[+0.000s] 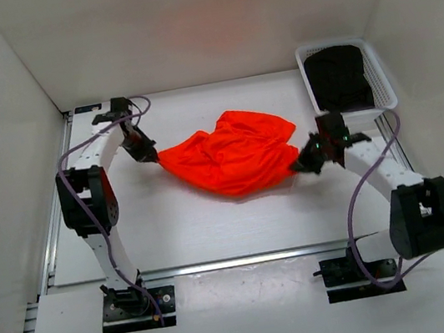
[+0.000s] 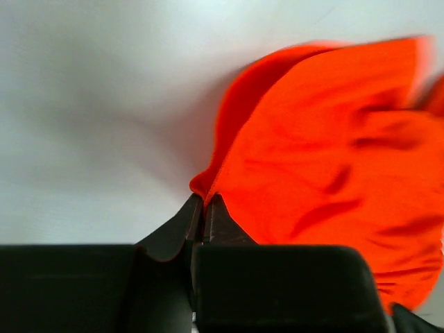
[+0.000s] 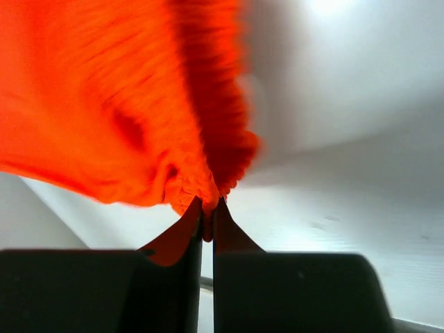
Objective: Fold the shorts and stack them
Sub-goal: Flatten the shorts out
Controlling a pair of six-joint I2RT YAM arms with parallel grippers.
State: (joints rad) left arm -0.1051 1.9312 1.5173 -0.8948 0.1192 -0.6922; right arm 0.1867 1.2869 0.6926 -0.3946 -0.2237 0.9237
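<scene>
The shorts (image 1: 234, 160) stretch, bunched, across the middle of the table (image 1: 198, 229). The left gripper (image 1: 153, 158) pinches their corner at 9 o'clock, jaws closed tight on the fabric. The right gripper (image 1: 300, 165) clamps the gathered edge (ruffled like a waistband) at 4 o'clock.

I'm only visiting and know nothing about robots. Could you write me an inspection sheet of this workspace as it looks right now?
Surface: white table, metal rails along its edges.
Job's things: orange-red shorts, crumpled, stretched between both hands.
Clutter: white basket at the far right corner, dark contents inside.
Hands: left hand shut on the shorts' left end; right hand shut on their gathered right end.
Cables: purple cables loop along each arm, apart from the shorts.
Surroundings: plain white walls.
</scene>
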